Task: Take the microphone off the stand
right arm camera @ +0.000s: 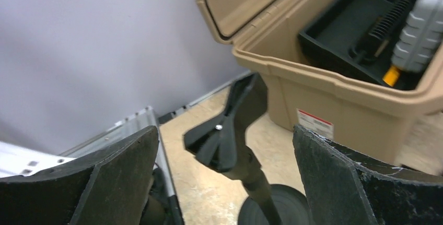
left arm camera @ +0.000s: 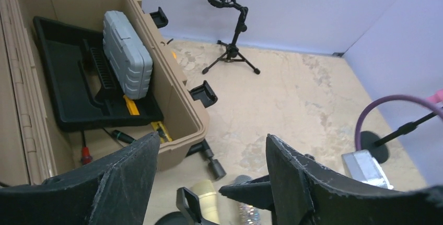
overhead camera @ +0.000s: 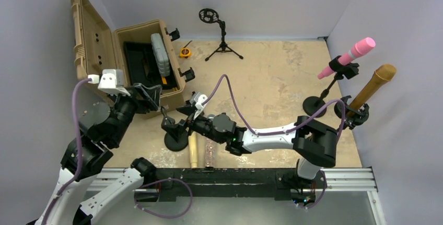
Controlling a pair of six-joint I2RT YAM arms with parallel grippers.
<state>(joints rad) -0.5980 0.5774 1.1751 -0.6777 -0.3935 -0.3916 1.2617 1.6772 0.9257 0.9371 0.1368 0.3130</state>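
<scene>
Right gripper (right arm camera: 224,131) astride stand clip (right arm camera: 232,123)

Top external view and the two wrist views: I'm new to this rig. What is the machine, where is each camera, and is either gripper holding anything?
The machine is two robot arms, left arm and right arm, bolted at the near edge of the table. The wide picture looks down from above. The other two come from wrist cameras, with each gripper's dark fingers framing the view.

The left gripper is open and empty, facing the open tan toolbox. The right gripper is open, with an empty stand clip between its fingers.

A pale microphone and a glittery microphone lie flat. A pink microphone and a gold microphone sit in stands.
</scene>
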